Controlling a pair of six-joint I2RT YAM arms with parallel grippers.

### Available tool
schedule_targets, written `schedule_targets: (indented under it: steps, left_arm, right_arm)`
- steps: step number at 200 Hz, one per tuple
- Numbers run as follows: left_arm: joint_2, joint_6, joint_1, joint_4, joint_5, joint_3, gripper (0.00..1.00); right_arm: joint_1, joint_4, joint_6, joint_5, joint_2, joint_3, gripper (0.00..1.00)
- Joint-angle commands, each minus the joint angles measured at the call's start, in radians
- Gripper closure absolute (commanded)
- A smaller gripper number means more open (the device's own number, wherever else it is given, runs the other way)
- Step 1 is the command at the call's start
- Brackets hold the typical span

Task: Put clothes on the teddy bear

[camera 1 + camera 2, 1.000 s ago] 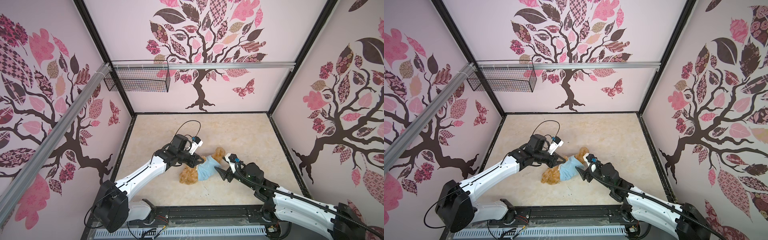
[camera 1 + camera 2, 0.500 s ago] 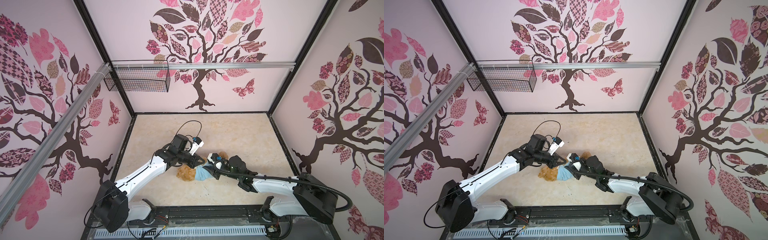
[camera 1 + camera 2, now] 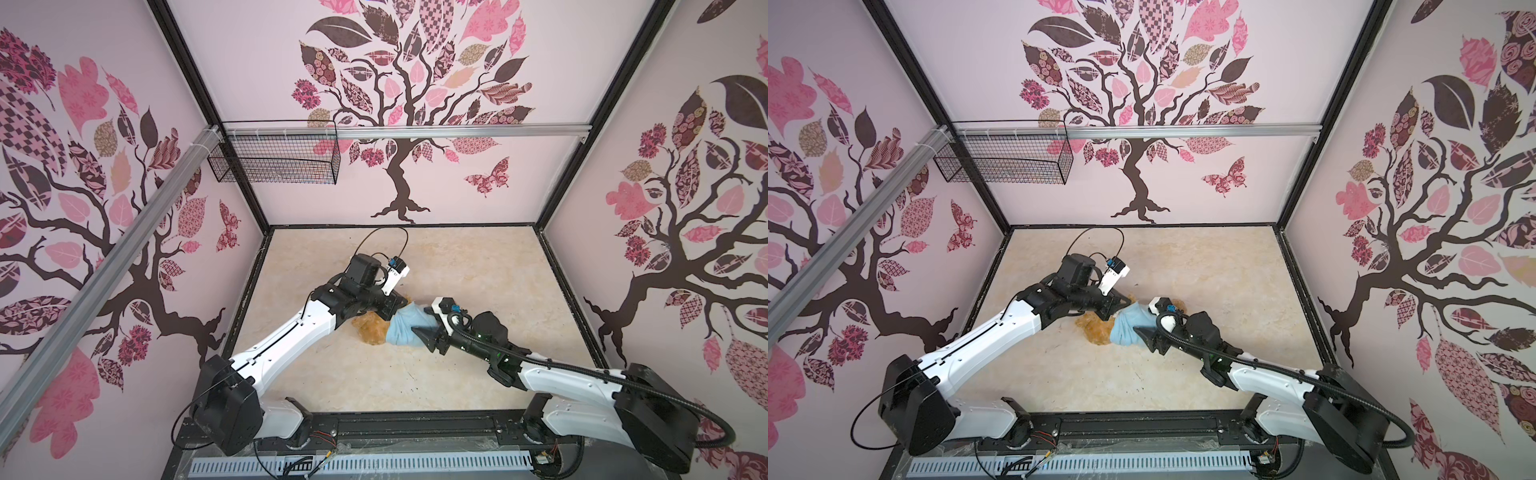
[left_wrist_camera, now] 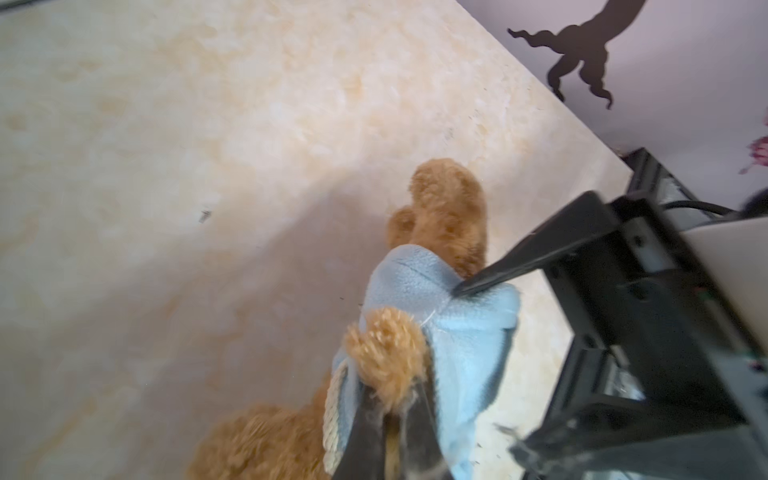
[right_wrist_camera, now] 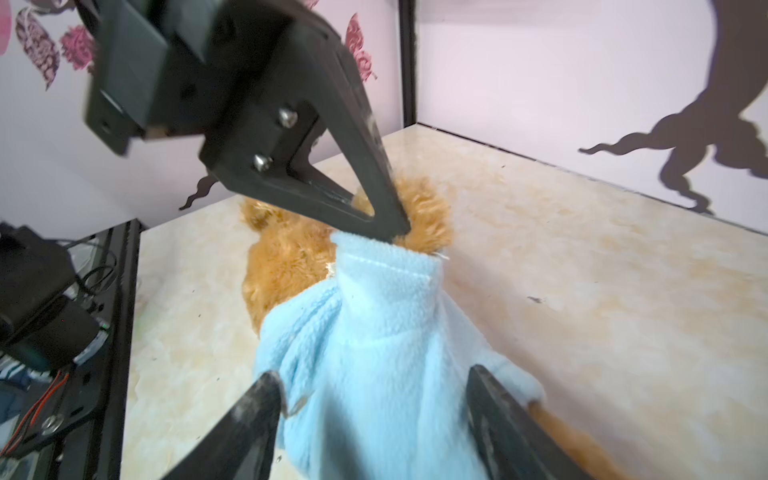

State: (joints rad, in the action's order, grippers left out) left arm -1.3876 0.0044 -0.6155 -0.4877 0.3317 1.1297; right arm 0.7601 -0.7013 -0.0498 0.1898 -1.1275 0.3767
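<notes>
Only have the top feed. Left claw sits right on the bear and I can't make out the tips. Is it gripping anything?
Observer: Yes. In the left wrist view the left claw is shut on the teddy bear's paw.
Operator: Arm through the sleeve, then?
Observer: That arm, yes. Both wrist views show the paw sticking out past the cuff of the light blue shirt.
Operator: And the other side?
Observer: The right claw is open, jaws wide and straddling the shirted torso. I can't tell whether they press on it.
</notes>
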Motion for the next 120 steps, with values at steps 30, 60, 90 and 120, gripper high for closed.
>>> schedule_targets:
  steps: [30, 60, 90, 120]
  left_arm:
    - [-0.047, -0.033, -0.025, 0.118, -0.182, -0.006, 0.98]
    - [-0.035, -0.155, -0.145, 0.220, -0.182, -0.202, 0.86]
    - [-0.005, -0.296, -0.300, 0.334, -0.167, -0.357, 0.72]
    - [0.080, -0.355, -0.400, 0.357, -0.094, -0.409, 0.59]
  right_arm:
    - [-0.204, 0.251, -0.196, -0.073, 0.181, 0.054, 0.26]
    - [-0.214, 0.343, -0.168, -0.141, 0.230, 0.051, 0.25]
    - [-0.214, 0.377, -0.176, -0.137, 0.223, 0.070, 0.26]
    - [-0.216, 0.376, -0.206, -0.060, 0.159, 0.110, 0.29]
